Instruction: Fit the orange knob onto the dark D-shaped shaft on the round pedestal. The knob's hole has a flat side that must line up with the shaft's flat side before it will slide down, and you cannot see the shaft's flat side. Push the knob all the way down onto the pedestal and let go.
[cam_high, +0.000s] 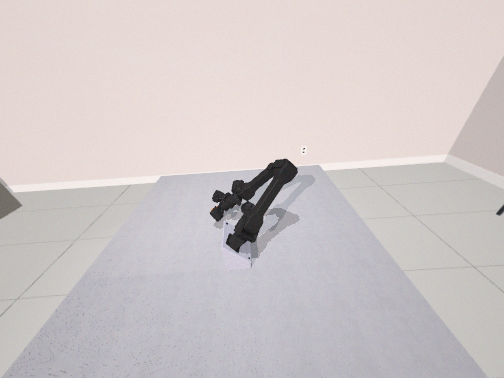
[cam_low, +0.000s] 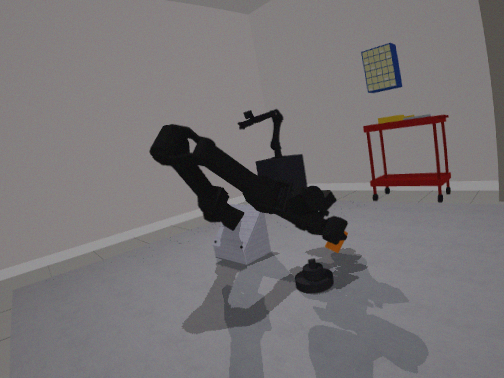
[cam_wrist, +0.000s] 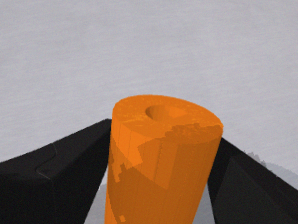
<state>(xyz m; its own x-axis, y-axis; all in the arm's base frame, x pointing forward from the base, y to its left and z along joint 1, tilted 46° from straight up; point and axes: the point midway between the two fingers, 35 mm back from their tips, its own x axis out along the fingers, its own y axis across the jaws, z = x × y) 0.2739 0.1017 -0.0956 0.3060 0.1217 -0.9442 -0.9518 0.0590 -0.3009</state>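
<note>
The orange knob (cam_low: 334, 246) (cam_wrist: 160, 165) is held between the two black fingers of my gripper (cam_wrist: 161, 136), which is shut on it. In the wrist view one end face of the knob shows, with a round-looking hole; the hole's flat side cannot be made out. In the exterior view the knob is tilted and above the table, up and to the right of the round dark pedestal (cam_low: 314, 282), apart from it. The short dark shaft (cam_low: 312, 262) stands upright on the pedestal with nothing on it. In the top view the pedestal shows between the arm's links, and the arm hides nearly all of the knob.
The arm's pale wedge-shaped base mount (cam_high: 239, 262) (cam_low: 257, 240) stands on the grey table (cam_high: 225, 320) (cam_low: 150, 310). A red cart (cam_low: 411, 181), a dark box (cam_low: 295, 170) with another small arm and a blue-edged wall panel (cam_low: 381, 68) are in the background.
</note>
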